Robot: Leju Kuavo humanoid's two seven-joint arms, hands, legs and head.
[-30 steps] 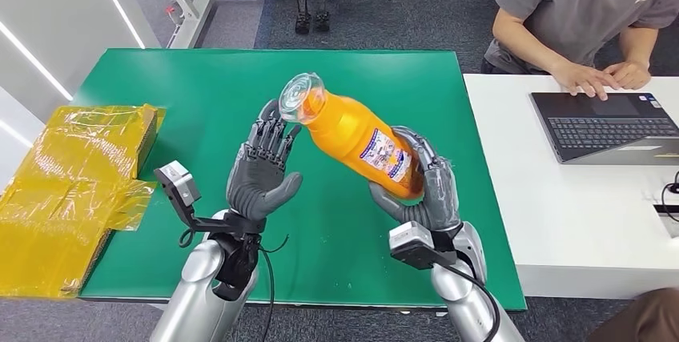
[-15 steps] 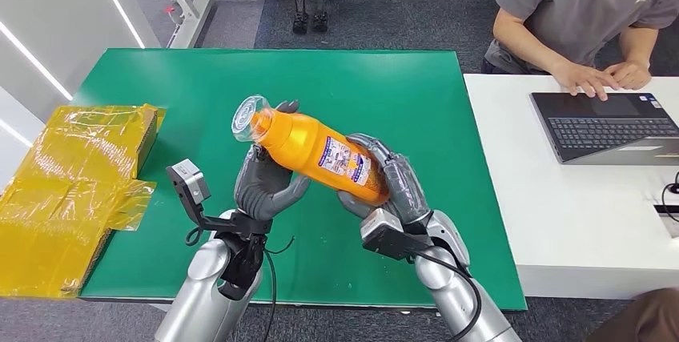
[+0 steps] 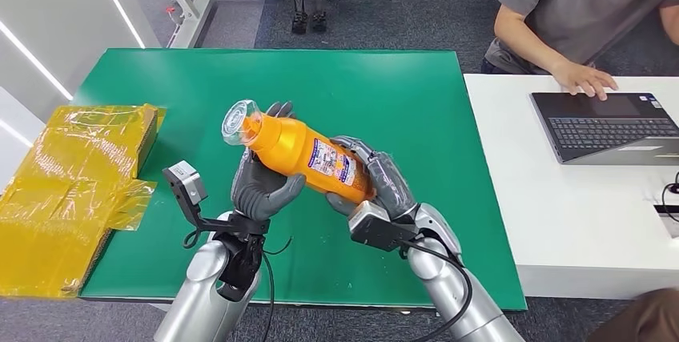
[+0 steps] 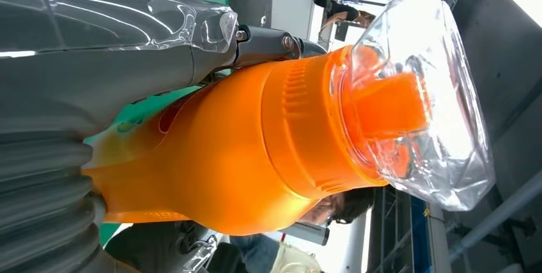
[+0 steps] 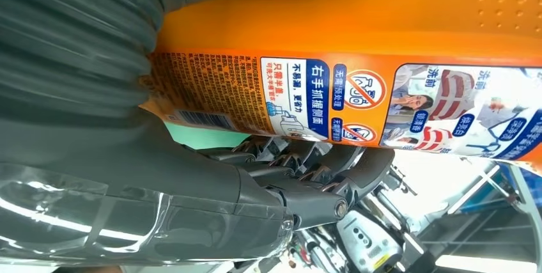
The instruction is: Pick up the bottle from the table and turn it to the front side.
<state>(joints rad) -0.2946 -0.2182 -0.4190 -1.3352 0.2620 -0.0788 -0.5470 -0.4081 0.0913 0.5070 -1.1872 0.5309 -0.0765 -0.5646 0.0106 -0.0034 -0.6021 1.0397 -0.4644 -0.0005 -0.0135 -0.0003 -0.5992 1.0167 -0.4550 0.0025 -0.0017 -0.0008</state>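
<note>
While the bottle is held tilted above the green surface, the right hand grips its base and the left hand cups its shoulder; rotation should proceed with one hand always clamped. Compared with a second ago, the bottle sits lower and further left, now touching the left hand.

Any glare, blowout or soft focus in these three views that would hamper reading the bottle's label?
Head view: even light, orange bottle sharp, label too small to read. Left wrist view: clear cap cover glares, background top right blown out. Right wrist view: label crisp and legible; right hand near the lens slightly soft.
</note>
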